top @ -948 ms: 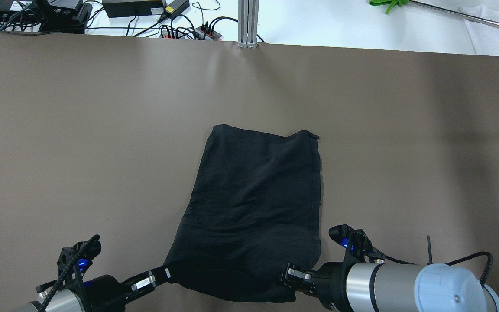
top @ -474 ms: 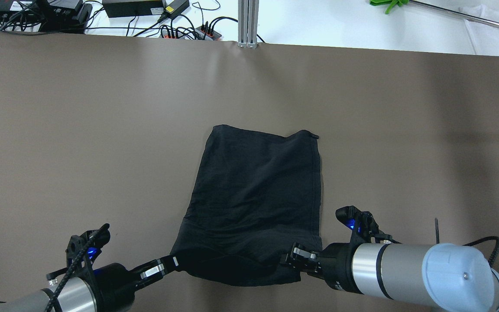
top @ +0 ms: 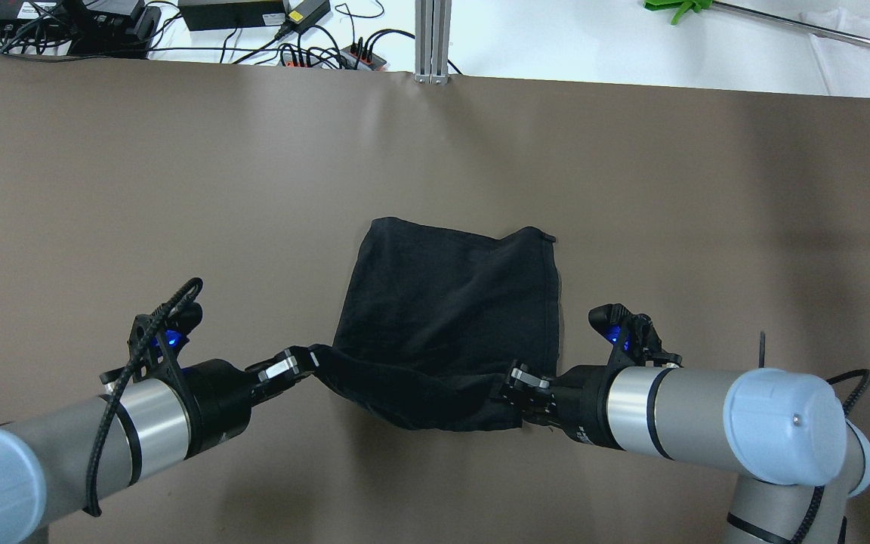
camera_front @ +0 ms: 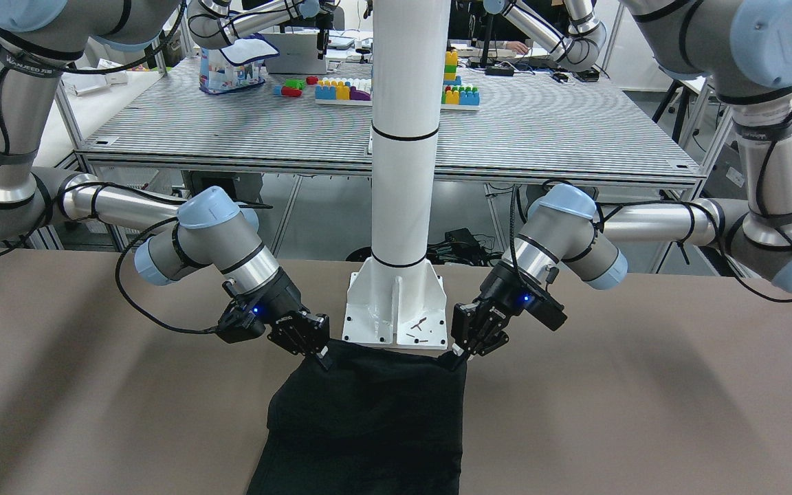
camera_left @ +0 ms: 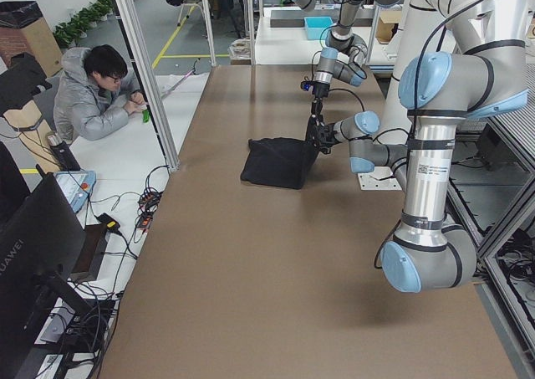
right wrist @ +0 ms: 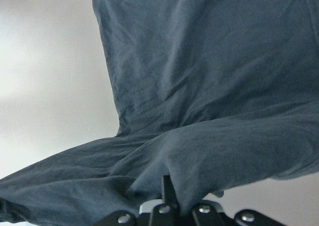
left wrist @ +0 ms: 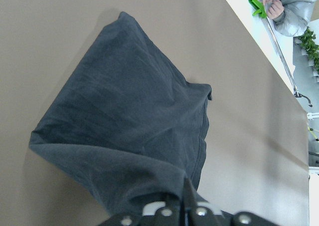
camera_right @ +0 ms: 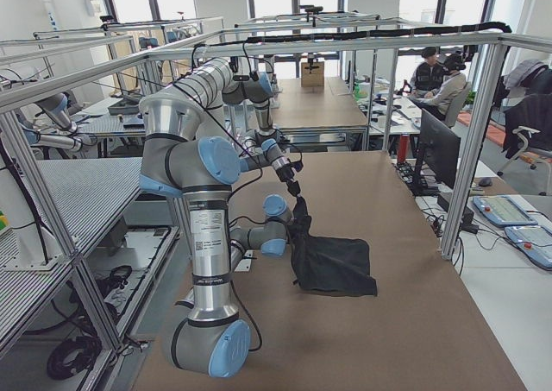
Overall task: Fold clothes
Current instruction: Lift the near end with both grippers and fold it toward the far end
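A black garment (top: 446, 302) lies on a brown counter (top: 140, 189), its near edge held up off the surface between two robot tools. The left tool (top: 311, 358) clamps the garment's left near corner tight between its fingers. The right tool (top: 514, 378) clamps the right near corner the same way. Between them the cloth sags in a shallow curve. Beyond the tools, the far part rests flat. Behind the tools stands a white pole (camera_front: 403, 137).
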`<state>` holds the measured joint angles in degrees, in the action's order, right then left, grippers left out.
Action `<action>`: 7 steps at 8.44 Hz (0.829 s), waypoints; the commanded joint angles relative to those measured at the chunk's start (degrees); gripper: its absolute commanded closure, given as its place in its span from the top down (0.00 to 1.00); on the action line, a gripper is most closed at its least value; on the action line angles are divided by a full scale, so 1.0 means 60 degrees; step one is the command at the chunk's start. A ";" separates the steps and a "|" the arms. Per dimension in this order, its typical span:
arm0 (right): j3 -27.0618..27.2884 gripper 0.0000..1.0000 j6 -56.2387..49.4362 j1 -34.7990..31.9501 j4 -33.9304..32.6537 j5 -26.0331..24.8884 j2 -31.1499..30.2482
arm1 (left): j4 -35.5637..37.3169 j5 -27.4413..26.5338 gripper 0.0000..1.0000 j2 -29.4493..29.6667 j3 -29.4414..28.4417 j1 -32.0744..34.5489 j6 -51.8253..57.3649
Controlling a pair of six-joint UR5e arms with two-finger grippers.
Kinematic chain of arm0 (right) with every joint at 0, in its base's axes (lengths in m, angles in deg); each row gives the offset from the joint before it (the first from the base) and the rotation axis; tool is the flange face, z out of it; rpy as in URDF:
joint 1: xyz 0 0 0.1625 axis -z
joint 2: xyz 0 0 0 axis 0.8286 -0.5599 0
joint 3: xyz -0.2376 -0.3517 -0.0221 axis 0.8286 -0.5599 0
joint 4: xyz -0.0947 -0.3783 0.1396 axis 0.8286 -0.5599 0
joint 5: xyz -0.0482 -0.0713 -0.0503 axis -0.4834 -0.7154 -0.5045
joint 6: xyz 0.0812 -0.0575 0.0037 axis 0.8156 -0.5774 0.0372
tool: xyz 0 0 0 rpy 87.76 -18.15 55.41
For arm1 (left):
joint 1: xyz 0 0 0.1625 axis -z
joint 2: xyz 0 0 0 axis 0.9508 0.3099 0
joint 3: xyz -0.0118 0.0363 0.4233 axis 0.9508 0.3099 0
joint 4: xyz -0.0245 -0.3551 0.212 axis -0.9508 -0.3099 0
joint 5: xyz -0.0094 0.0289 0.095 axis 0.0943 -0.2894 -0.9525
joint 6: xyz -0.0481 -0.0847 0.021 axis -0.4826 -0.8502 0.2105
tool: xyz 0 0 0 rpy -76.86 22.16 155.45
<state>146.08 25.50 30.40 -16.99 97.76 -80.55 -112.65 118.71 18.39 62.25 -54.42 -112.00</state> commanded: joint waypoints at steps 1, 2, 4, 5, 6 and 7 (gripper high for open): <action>-0.0654 0.00 -0.0085 -0.0485 -0.0025 -0.0078 0.0285 | 0.0005 0.0531 0.00 0.0747 -0.0986 0.1031 -0.0103; -0.0947 0.00 -0.0071 -0.0661 -0.0025 -0.0079 0.0518 | 0.0019 0.0531 0.00 0.1158 -0.1426 0.1178 -0.0117; -0.1576 0.00 -0.0129 -0.1043 -0.0010 -0.0093 0.0798 | 0.0005 0.0545 0.00 0.1585 -0.1955 0.1486 -0.0147; -0.1724 0.00 -0.0216 -0.1174 -0.0010 -0.0108 0.0813 | 0.0005 0.0546 0.00 0.1848 -0.2320 0.1574 -0.0161; -0.1987 0.00 -0.0217 -0.1234 0.0048 -0.0123 0.0915 | -0.0010 0.0560 0.00 0.2169 -0.2803 0.1706 -0.0176; -0.2352 0.00 -0.0246 -0.1234 0.0063 -0.0311 0.1177 | -0.0039 0.0560 0.00 0.2521 -0.3358 0.1823 -0.0176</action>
<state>135.50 24.37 23.57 -16.91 97.06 -75.47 -112.67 122.01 29.79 47.74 -44.89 -112.97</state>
